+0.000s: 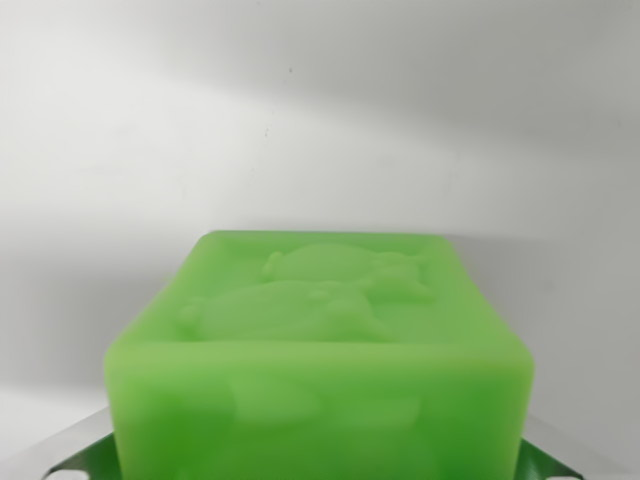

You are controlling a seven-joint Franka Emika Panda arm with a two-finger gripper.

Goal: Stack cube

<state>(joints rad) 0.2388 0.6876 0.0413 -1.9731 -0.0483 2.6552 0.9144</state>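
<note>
One translucent green soft-plastic cube point(320, 370) with raised fish-like reliefs on its top face fills the lower centre of the wrist view, close to the camera. Pale grey surface point(320, 120) surrounds it; nothing stands in front. Gripper fingers show at both lower corners, closed on the cube

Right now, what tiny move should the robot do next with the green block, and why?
Probably lift the green cube a little and carry it slowly. It fills the bottom of the wrist view, close to the camera, with metal parts at both lower corners. No second cube shows against the white background, so it must find one.
</note>
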